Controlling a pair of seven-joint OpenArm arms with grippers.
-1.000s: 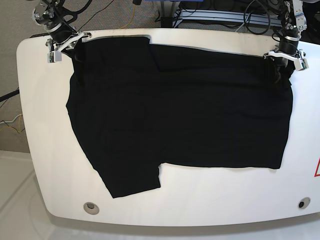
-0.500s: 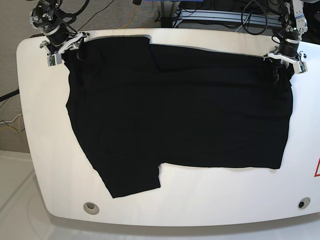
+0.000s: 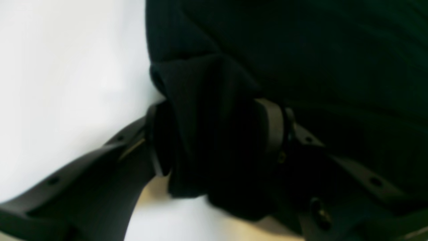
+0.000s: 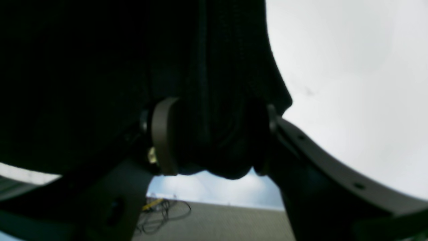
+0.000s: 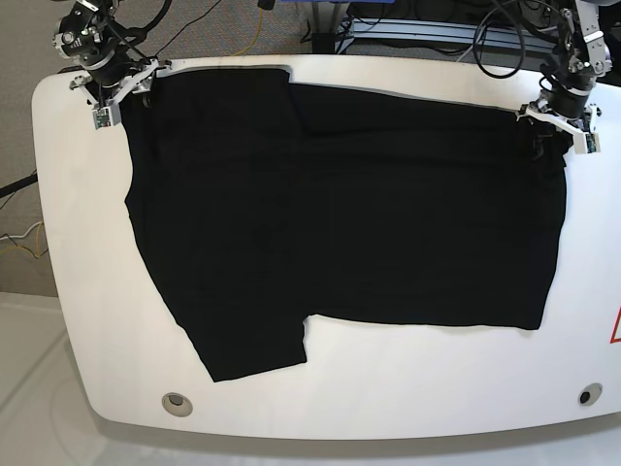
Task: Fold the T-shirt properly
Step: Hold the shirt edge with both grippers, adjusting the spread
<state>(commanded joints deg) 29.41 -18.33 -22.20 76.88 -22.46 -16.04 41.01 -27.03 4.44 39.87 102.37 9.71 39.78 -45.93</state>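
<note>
The black T-shirt [image 5: 340, 204] lies spread flat across most of the white table [image 5: 87, 291], one sleeve reaching toward the front left. At the table's far right corner my left gripper [image 5: 555, 118] is shut on a bunched fold of the T-shirt [image 3: 207, 134], cloth filling the space between its fingers [image 3: 272, 129]. My right gripper [image 5: 118, 92] at the far left corner is shut on the T-shirt [image 4: 214, 134] too, a wad of cloth hanging between its fingers [image 4: 162, 134].
The table edge curves close behind both grippers. Cables [image 5: 243, 29] and a metal frame [image 5: 427, 34] lie on the floor beyond the far edge. Two round holes [image 5: 176, 401] sit near the front corners. A red mark [image 5: 615, 328] shows at the right edge.
Both grippers have moved outward and toward the far edge with the cloth in them, the left one more. The shirt's far-left corner is pulled out wider and its near sleeve edge shifted slightly left.
</note>
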